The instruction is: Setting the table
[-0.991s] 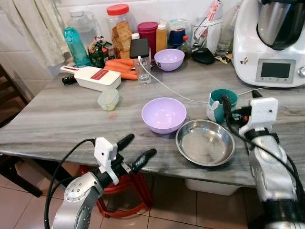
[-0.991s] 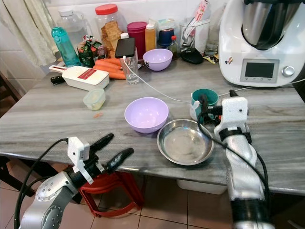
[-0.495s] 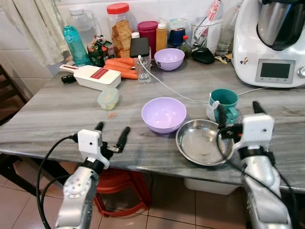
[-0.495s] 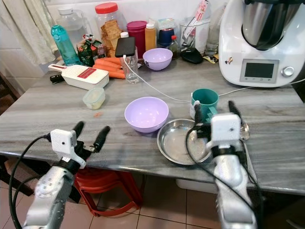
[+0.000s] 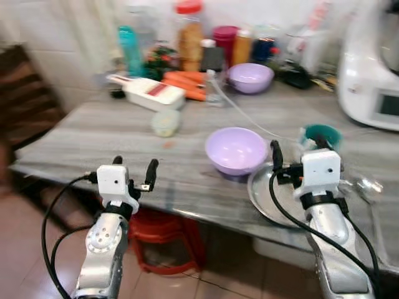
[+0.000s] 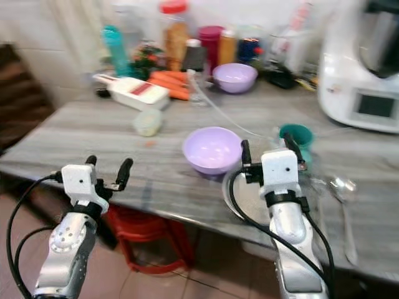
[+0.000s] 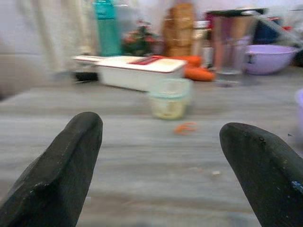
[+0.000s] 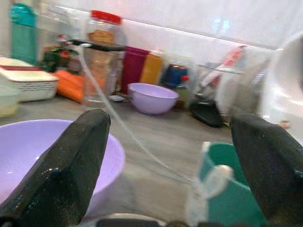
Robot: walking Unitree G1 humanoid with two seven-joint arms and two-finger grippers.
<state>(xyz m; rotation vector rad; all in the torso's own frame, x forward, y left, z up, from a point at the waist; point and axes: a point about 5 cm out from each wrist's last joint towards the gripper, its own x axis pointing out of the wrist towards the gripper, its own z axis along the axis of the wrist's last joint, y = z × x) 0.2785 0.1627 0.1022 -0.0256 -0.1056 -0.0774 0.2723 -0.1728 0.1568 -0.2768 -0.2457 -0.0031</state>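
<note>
Left eye view: the tabletop [image 5: 93, 134] carries a steel plate [image 5: 265, 198], a lavender bowl [image 5: 235, 149] touching its rim, apparently empty, and a teal mug [image 5: 321, 134] just behind. The right gripper [image 5: 298, 149] hovers over the plate, fingers spread, holding nothing; the left gripper [image 5: 133, 168] waits open at the near edge. Judged best: leave the plate, turn away left, avoid nudging the bowl.
</note>
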